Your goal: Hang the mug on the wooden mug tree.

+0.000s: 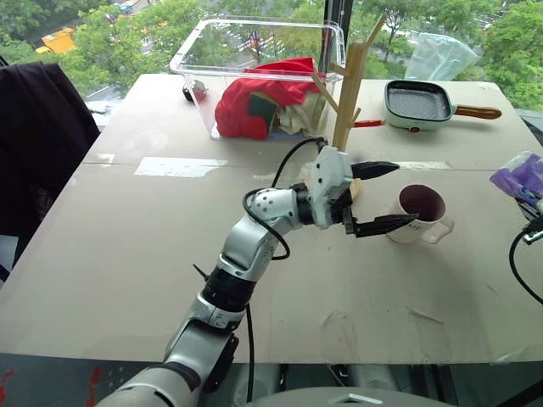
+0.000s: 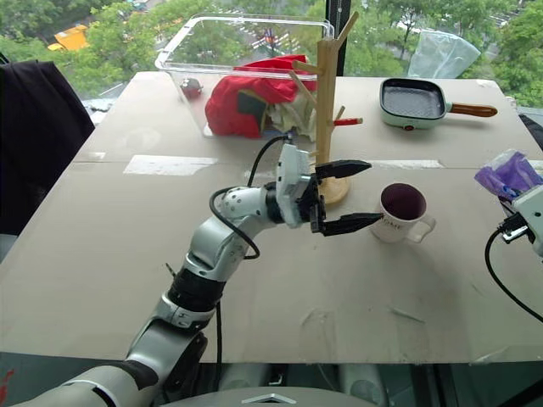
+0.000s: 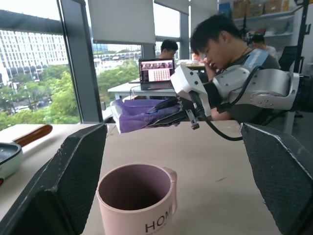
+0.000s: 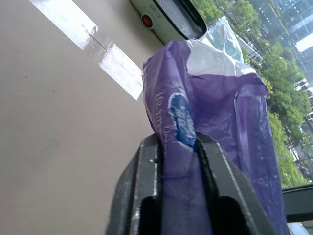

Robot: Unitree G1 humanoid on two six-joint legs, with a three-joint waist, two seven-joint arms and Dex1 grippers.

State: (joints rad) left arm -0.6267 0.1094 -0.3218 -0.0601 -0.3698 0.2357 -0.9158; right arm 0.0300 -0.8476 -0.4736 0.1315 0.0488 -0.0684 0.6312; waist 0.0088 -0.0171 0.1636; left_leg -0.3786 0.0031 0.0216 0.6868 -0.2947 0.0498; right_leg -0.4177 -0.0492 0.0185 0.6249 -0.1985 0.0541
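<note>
Standing: one mug [image 1: 420, 214], one wooden mug tree [image 1: 349, 93]

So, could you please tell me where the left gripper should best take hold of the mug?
Probably by the rim and wall on the side facing the left gripper. The mug stands upright on the table, mouth open, with its loop handle turned away to the robot's right. Gripping there, with the jaws already open, would leave the handle free for a peg of the mug tree.

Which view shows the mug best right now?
The left wrist view: the mug sits close between the open left end effector's fingers, its dark inside, handle and lettering plain. The two head views show it smaller, standing upright on the table beside the wooden mug tree.
</note>
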